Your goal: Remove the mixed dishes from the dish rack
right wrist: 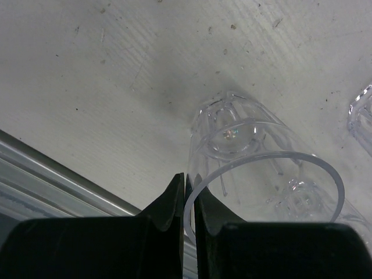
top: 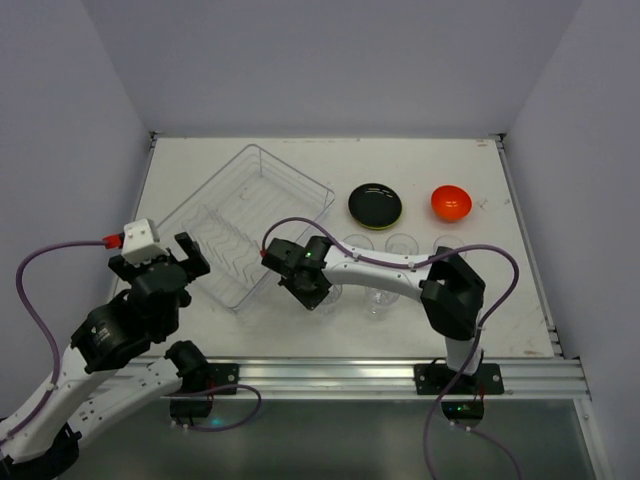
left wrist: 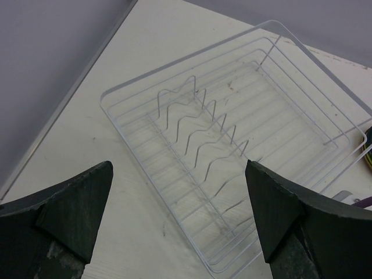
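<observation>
The silvery wire dish rack [top: 243, 222] lies at an angle on the table's left and holds no dishes; it fills the left wrist view [left wrist: 232, 145]. My right gripper [top: 316, 288] [right wrist: 189, 187] is shut on the rim of a clear cup [right wrist: 250, 151], low over the table just right of the rack's near corner. My left gripper [top: 160, 262] [left wrist: 177, 215] is open and empty, near the rack's left side. The black plate [top: 375, 204] lies on the lime-green plate [top: 376, 227], of which only an edge shows. The orange-red bowl [top: 451, 203] stands to their right.
Clear cups stand in a row on the table [top: 357, 243] [top: 403, 243] [top: 447, 243], with another [top: 378, 302] nearer the front. Metal rail [top: 350, 372] along the near edge, also in the right wrist view [right wrist: 52, 174]. Walls enclose left, back and right.
</observation>
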Tool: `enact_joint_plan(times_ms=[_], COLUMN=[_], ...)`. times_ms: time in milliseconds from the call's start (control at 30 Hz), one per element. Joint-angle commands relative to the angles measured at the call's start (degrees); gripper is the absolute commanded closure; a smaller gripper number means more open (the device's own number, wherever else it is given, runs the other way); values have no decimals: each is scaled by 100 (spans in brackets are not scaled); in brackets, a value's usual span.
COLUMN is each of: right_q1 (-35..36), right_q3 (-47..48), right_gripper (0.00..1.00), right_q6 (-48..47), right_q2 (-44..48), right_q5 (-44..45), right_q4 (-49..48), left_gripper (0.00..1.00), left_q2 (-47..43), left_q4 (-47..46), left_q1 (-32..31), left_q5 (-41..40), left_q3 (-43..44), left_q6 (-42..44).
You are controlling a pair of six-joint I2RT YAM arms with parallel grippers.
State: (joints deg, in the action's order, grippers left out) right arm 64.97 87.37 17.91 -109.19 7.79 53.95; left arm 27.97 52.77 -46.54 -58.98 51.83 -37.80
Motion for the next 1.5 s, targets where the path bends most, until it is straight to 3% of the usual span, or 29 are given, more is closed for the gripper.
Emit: enact_joint_plan(times_ms=[0,67,133,233,333,400,467,500,567,700,733,867,933,1100,1233,1467], right_q1=[-2,-28,-28,-28,-28,-19,-19,-28,-37,-247,-570,-1741,-1803,-1804,-1795,-1795], right_q3=[-27,-36,-19,-19,-19,-62,-237,-308,-475,-756,-853,-1573,-1828,-2242,-2785,-2875], right_gripper=[93,87,65,45,42,30,6,1,1,1,1,1,1,1,1,1], right_q6=[-130,-139,-113,-112,-121,-130,-165,-156,-69,107,194,204,38,502,-173,-16], right_q2=[-32,-33,20,248,546,766,1275,1486,2247,3481,3692,4772,5712,7697,8665,9564], right_q5=[-58,-41,12,64,144,135,91,134,310,1170,1624,2478,3364,3650,3799,4652], right_q4=[-166,-192,-175,-192,-131,-96,-113,-157,-245,-1032,-1245,-1686,-1669,-730,-491,194], left_gripper=[0,0,0,0,0,0,0,0,0,0,0,0,0,0,0,0], left_q2=[51,86,112,174,314,464,596,631,631,271,175,490,631,448,166,-344], left_q4=[-215,-189,-188,-171,-127,-118,-162,-275,-913,-2261,-2376,-2369,-2158,-2052,-1614,-1138], left_q1=[5,5,5,5,110,224,452,584,1417,3665,4323,4356,4303,4005,3978,3741], left_q5=[-201,-228,-254,-307,-351,-334,-281,-80,437,3199,3470,3323,3428,4155,4115,3588], left_q3=[2,20,20,20,55,81,108,116,29,-481,-577,-368,-166,142,493,706], left_q6=[36,1,-8,-25,-87,-87,-61,0,518,1476,1530,1749,1776,2144,2268,2400])
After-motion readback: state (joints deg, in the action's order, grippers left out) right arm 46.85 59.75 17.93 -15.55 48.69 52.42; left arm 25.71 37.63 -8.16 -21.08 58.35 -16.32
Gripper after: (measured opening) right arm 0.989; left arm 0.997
